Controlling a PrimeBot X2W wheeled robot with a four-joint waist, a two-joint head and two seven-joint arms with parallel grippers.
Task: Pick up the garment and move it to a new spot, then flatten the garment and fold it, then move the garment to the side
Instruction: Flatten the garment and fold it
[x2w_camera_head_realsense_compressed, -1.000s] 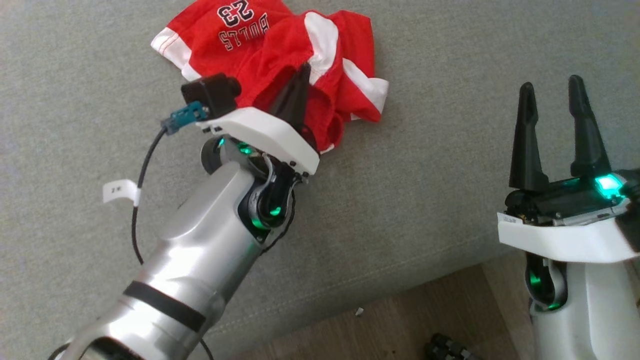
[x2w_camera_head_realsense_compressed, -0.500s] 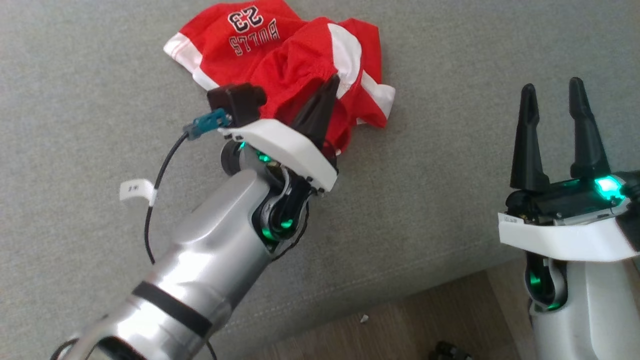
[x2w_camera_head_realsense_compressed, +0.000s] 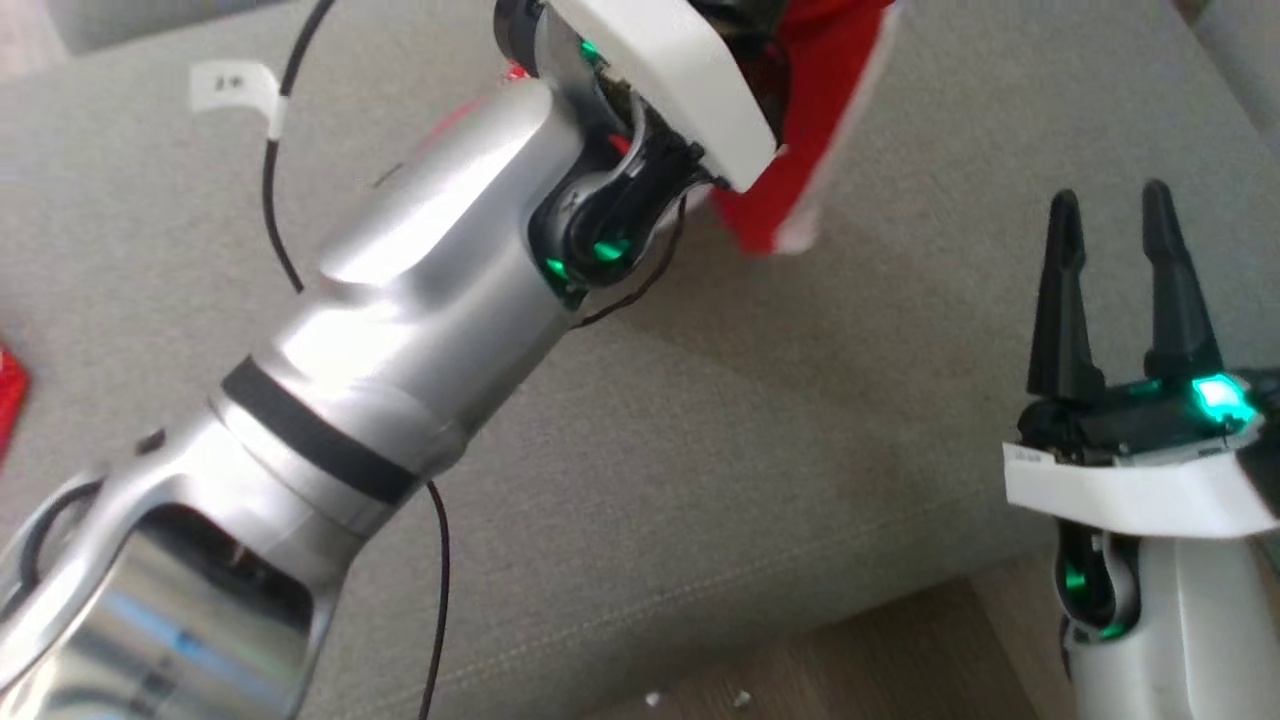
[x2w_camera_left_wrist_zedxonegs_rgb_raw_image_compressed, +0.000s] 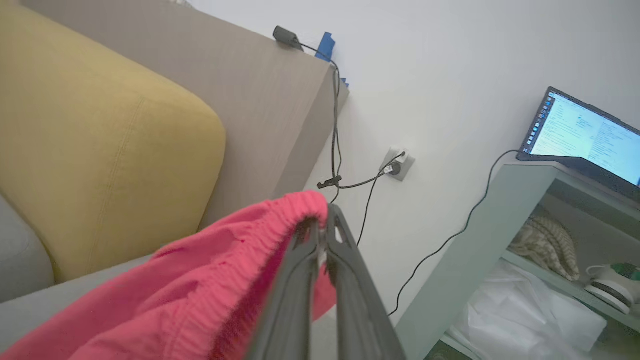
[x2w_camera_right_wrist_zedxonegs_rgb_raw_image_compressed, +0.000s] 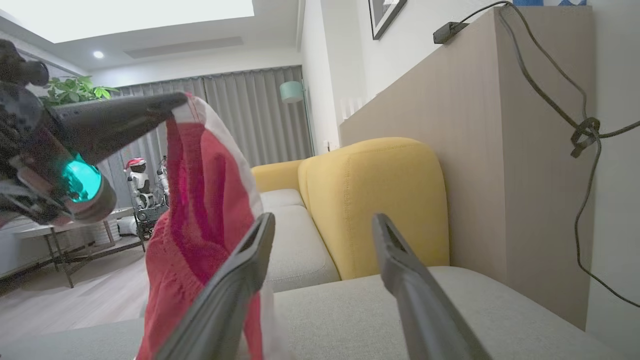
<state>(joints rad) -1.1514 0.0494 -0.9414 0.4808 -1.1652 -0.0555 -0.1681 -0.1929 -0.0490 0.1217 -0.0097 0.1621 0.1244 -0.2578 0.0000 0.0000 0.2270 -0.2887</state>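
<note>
The garment is red with white trim. In the head view it hangs from the top edge behind my raised left arm, clear of the grey sofa seat. My left gripper is shut on its elastic waistband in the left wrist view. From the right wrist camera, the garment dangles from my left gripper above the seat. My right gripper stands open and empty at the lower right, its fingers spread.
A yellow cushion stands at the sofa's end against a tall brown panel with cables. A pale green shelf holds a laptop. Wooden floor borders the seat's front edge. A small red patch is visible at far left.
My left arm has lifted the garment off the sofa seat, up and toward the top of the view. The head camera has shifted. The right gripper has moved slightly.
</note>
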